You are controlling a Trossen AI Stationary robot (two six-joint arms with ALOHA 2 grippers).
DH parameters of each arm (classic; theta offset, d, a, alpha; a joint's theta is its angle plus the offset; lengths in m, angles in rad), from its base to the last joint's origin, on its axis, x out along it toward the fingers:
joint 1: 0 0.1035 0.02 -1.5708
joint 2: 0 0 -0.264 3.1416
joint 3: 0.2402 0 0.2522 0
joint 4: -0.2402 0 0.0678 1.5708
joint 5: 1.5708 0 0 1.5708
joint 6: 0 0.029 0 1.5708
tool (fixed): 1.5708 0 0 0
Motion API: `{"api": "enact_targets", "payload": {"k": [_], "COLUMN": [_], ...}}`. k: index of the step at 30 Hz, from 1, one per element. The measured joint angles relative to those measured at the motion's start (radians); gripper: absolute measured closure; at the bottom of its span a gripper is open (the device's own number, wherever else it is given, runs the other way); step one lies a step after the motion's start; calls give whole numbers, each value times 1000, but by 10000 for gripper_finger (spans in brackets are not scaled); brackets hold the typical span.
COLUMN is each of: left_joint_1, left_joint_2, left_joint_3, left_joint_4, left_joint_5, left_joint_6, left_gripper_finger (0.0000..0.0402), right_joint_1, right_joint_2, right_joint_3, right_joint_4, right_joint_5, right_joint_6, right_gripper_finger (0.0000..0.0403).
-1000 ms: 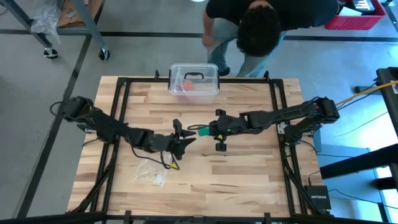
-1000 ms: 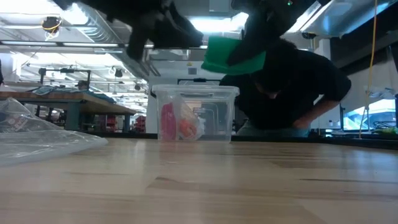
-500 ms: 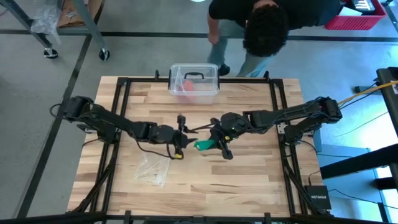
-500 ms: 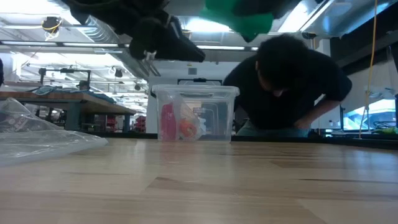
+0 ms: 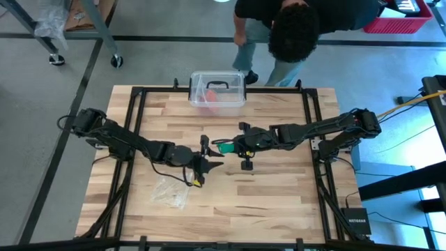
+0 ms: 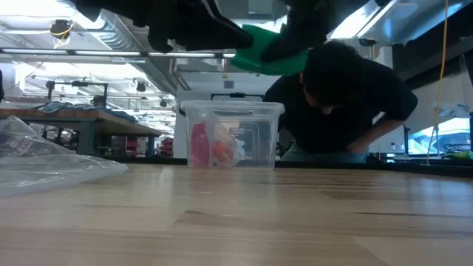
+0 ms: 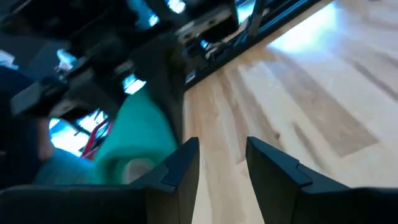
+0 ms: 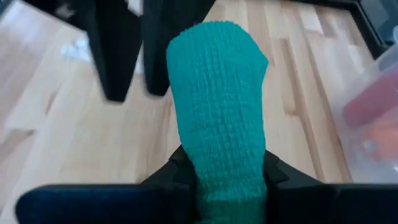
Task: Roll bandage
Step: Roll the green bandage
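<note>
The green bandage (image 8: 217,93) is a short, thick bundle held high above the table, and it also shows in the high view (image 5: 224,148) and the low view (image 6: 259,58). My right gripper (image 8: 224,168) is shut on it over the table's middle (image 5: 233,146). My left gripper (image 7: 222,155) stands open just left of the bundle (image 5: 209,155), with nothing between its fingers. The bandage (image 7: 134,149) lies beside one left finger; I cannot tell whether they touch. My right gripper pinches the bandage's near end (image 8: 227,180) between its two fingers. The fingers come from the table's right, slanting somewhat down. The rest of the bundle sticks out past the fingertips toward my left gripper, lifted clear of the table.
A clear plastic box (image 5: 217,89) with a black handle stands at the far edge, with a person (image 5: 293,28) bent over behind it. A thin clear wrapper (image 5: 171,194) lies near the front left. Bare wood lies below both grippers.
My right gripper swung the bandage toward the table's near edge and brought it back to the middle, still lifted. My left gripper reached toward the bandage, drew back a little and rolled about its own axis.
</note>
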Motion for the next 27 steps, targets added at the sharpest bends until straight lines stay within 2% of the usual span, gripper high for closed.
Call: {"api": "enact_targets", "payload": {"k": [5,8,10,14,16,21,27], "left_joint_1": [-44,-76,-87,-89,-88,-82,-81], "left_joint_2": [-44,-87,-107,-120,-120,-115,-115], "left_joint_3": [21,79,114,129,129,129,129], "left_joint_4": [-86,-210,-313,-497,-577,-671,-675], "left_joint_5": [-119,-186,-206,-210,-210,-210,-211], "left_joint_6": [2,-11,-81,-272,-354,-519,-625], "left_gripper_finger": [276,276,276,276,276,276,276], "right_joint_1": [0,0,0,0,0,0,0], "right_joint_2": [-84,-122,-125,-106,-81,-19,54], "right_joint_3": [2,1,-24,-160,-240,-382,-419], "right_joint_4": [-112,-224,-271,-140,-61,105,140], "right_joint_5": [-2,-73,-117,-298,-354,-365,-351], "right_joint_6": [35,85,115,179,207,248,243], "right_gripper_finger": [323,323,323,322,322,322,322]}}
